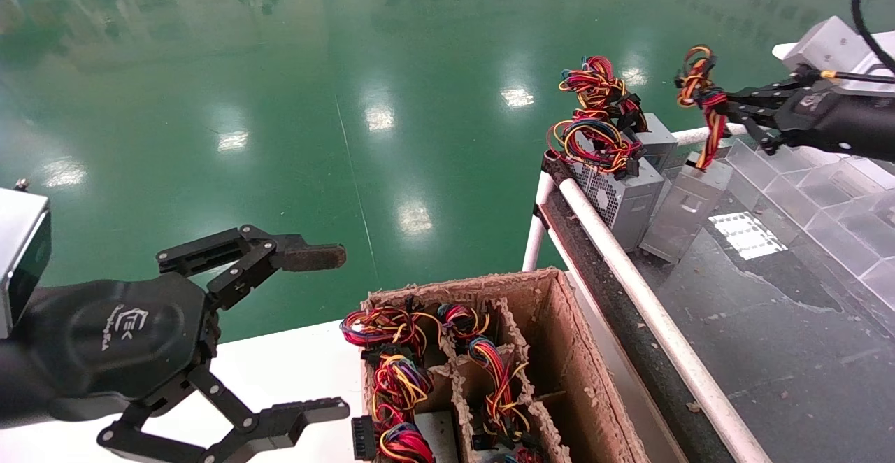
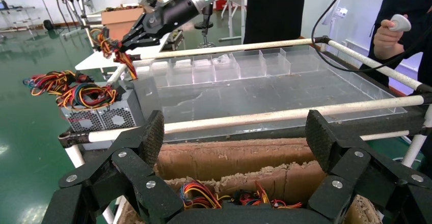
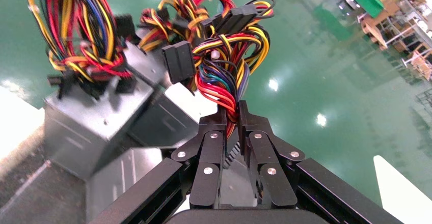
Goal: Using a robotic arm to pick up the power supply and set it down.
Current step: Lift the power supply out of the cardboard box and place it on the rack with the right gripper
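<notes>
Pinching the power supply's point(image 1: 684, 211) wires between closed right gripper point(image 1: 714, 101) jaws, I see box hanging below; left gripper point(image 1: 318, 330) gapes wide, empty.

Left gripper point(image 1: 328, 330): arm cut off by head view's left and bottom edges. Right gripper point(image 1: 710, 103): arm cut off at right edge. Cardboard box point(image 1: 559, 337): near end cut off below. Power supply point(image 1: 682, 211): casing partly hidden behind neighbouring unit point(image 1: 626, 197). Person point(image 2: 402, 28) in left wrist view: head out of frame.
</notes>
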`<act>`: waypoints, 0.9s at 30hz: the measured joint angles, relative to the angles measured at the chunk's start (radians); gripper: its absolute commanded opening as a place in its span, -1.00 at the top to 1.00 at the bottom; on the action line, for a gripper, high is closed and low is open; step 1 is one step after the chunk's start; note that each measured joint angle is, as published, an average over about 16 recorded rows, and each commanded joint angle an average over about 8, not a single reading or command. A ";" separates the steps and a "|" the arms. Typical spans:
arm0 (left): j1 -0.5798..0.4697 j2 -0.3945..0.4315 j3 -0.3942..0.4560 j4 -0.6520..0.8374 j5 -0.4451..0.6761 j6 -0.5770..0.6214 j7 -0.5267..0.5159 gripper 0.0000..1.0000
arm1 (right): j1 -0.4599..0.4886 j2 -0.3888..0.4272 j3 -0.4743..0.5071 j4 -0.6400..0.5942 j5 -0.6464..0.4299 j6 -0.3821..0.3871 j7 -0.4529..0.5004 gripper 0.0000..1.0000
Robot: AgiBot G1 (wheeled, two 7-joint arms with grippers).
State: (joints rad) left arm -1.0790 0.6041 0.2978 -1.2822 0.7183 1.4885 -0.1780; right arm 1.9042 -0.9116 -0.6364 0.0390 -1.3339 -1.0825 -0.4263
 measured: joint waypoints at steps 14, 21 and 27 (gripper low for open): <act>0.000 0.000 0.001 0.000 -0.001 0.000 0.000 -1.00 | 0.002 -0.047 -0.007 -0.009 -0.009 -0.059 -0.016 1.00; 0.000 0.000 0.001 0.000 -0.001 0.000 0.001 -1.00 | 0.011 -0.070 -0.010 -0.012 -0.013 -0.036 -0.027 1.00; 0.000 -0.001 0.001 0.000 -0.001 -0.001 0.001 -1.00 | 0.020 -0.095 -0.011 -0.017 -0.015 0.005 -0.033 1.00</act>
State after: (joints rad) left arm -1.0793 0.6035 0.2993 -1.2822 0.7173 1.4879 -0.1773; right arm 1.9246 -1.0064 -0.6477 0.0218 -1.3492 -1.0775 -0.4593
